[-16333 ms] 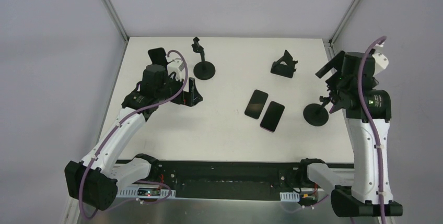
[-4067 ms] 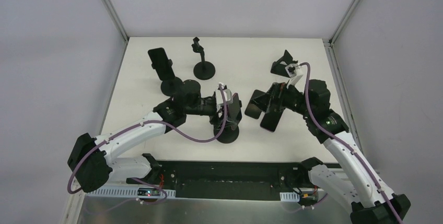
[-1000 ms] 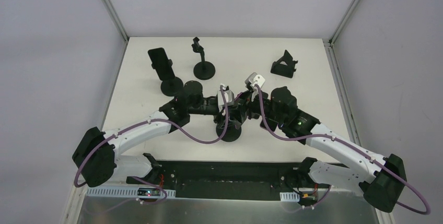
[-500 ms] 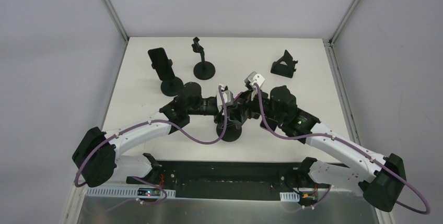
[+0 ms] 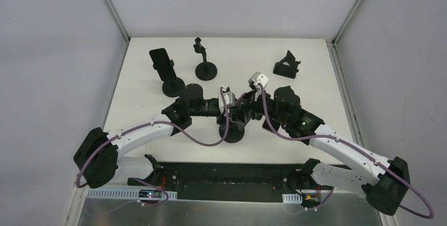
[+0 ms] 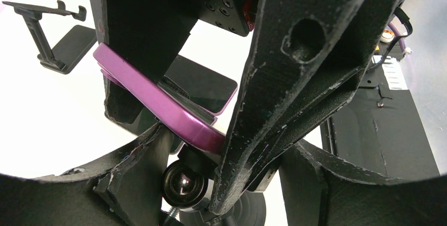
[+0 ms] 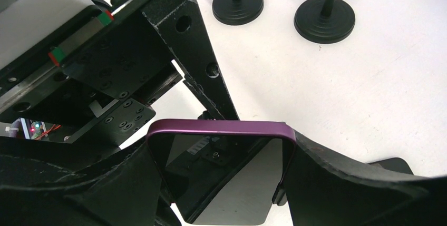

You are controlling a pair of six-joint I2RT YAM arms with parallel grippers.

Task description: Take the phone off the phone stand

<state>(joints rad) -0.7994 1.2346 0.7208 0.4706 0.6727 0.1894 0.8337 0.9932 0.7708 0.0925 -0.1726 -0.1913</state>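
Both arms meet at the table's middle over a black phone stand [image 5: 231,134] with a round base. The phone [image 7: 226,176], dark glass with a purple rim, sits in the stand's head. My right gripper [image 7: 221,184] is shut on the phone's two long sides. In the left wrist view the phone's purple edge [image 6: 158,105] runs between the right gripper's fingers [image 6: 284,78], above the phone stand's ball joint [image 6: 182,184]. My left gripper [image 6: 221,168] is shut round the stand's head just below the phone. From above, both grippers hide the phone.
At the back left a second phone [image 5: 161,60] stands on its own round-based stand [image 5: 173,87]. An empty pole stand [image 5: 205,70] and a folding stand [image 5: 287,65] sit further back. Another phone [image 6: 205,81] lies flat on the table beyond the grippers.
Nothing visibly moved in the last second. About four seconds ago my right gripper was further right over the flat phones; it has since come in and closed on the phone in the stand.
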